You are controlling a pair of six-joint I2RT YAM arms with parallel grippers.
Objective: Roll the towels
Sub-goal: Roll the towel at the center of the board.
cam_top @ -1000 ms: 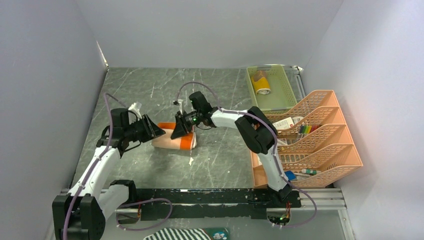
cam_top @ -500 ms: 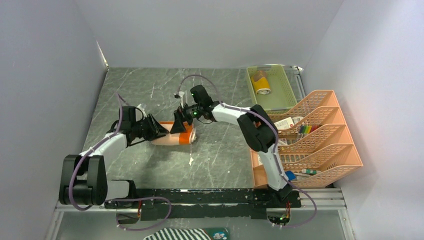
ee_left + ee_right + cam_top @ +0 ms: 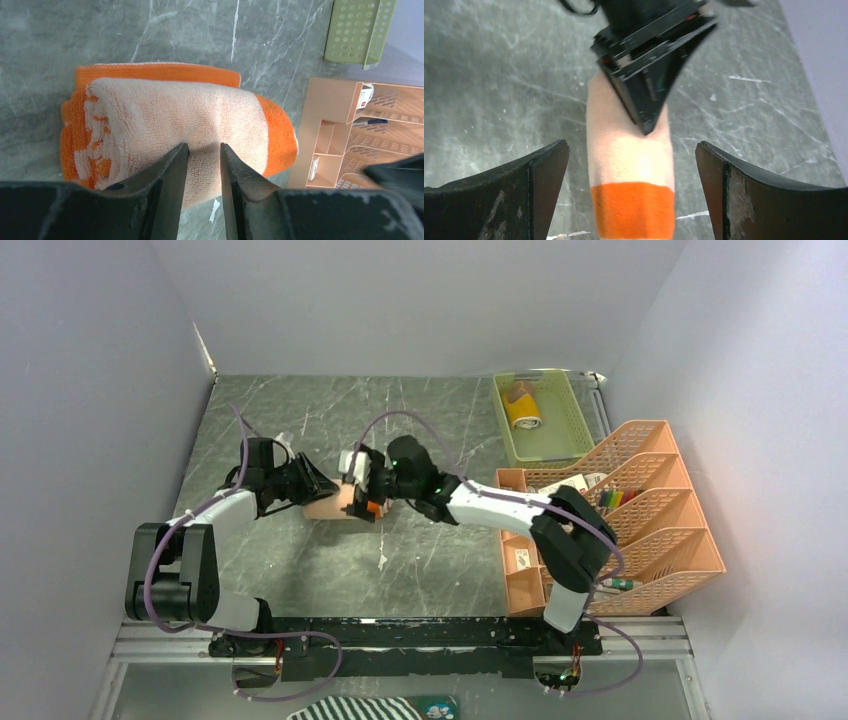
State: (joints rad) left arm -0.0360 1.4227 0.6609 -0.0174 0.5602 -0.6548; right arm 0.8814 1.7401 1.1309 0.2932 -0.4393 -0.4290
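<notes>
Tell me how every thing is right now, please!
orange towel, rolled up, lying on the table
left end effector, partly open, pinching the orange towel's cream side
right end effector, wide open around the orange towel, not touching it
yellow towel, rolled up, lying in the green basket
green basket, upright on the table, holding the yellow towel

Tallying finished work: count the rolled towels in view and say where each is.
2. The orange towel lies on the table, pinched by the left gripper; the yellow towel sits in the green basket. More may be hidden.
</notes>
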